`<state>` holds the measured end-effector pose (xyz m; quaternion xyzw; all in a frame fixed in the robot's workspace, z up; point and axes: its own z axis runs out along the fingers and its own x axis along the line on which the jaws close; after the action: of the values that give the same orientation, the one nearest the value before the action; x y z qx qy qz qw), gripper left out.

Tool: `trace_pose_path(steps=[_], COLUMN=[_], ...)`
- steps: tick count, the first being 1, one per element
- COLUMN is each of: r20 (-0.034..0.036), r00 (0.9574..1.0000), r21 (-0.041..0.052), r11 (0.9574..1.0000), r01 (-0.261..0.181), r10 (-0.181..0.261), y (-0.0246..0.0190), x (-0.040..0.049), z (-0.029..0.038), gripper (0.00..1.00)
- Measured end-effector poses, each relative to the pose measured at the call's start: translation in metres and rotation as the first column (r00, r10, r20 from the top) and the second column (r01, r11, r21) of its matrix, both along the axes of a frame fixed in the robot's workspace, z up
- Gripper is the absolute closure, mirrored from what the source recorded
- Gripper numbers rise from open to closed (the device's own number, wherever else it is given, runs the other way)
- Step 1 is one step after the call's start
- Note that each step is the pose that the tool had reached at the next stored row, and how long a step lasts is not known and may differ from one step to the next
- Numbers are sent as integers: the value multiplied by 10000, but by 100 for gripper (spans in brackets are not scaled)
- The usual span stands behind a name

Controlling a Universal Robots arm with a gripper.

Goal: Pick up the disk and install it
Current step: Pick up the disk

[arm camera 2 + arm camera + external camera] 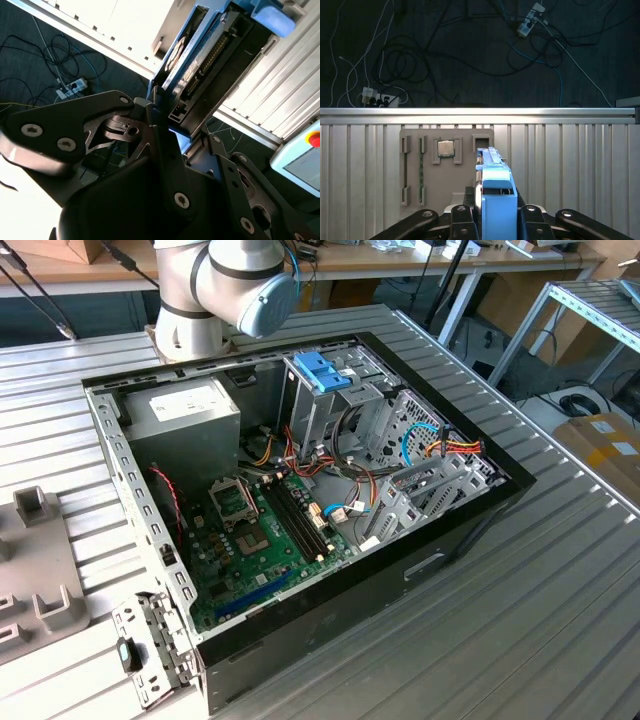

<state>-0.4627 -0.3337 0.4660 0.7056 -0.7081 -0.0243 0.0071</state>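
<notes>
One disk (496, 200), blue-framed, sits clamped edge-on between the arm's fingers (462, 222) over the ribbed desk (570, 165). The grip likely leaves its length free for sliding into the uncovered computer case (300, 490) at the exterior view's centre.

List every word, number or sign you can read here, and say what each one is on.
No text here can be read.
White label on the power-supply box: print too small to read.
Face of the disk, clamped in the gripper: seen nearly edge-on, so its label is unreadable.
Motherboard: markings too small to read.
</notes>
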Motion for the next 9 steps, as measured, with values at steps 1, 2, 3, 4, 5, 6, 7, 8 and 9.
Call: trace_pose_path(steps=[1, 2, 3, 4, 5, 6, 7, 8, 9], r20=[1, 3, 3, 3, 3, 3, 2, 3, 3], r00=[10000, 10000, 10000, 10000, 10000, 10000, 10000, 10000, 10000], r21=[1, 2, 1, 1, 1, 2, 1, 1, 1], r11=[10000, 10000, 10000, 10000, 10000, 10000, 10000, 10000, 10000], r01=[1, 1, 1, 1, 1, 1, 1, 1, 1], r10=[-1, -1, -1, -1, -1, -1, -1, -1, -1], y=[-6, -14, -22, -31, -45, -56, -64, -70, -80], x=[0, 0, 0, 0, 0, 0, 0, 0, 0], z=[-1, -1, -1, -1, -1, -2, -1, -2, -1], gripper=[63, 63, 63, 63, 63, 63, 63, 63, 63])
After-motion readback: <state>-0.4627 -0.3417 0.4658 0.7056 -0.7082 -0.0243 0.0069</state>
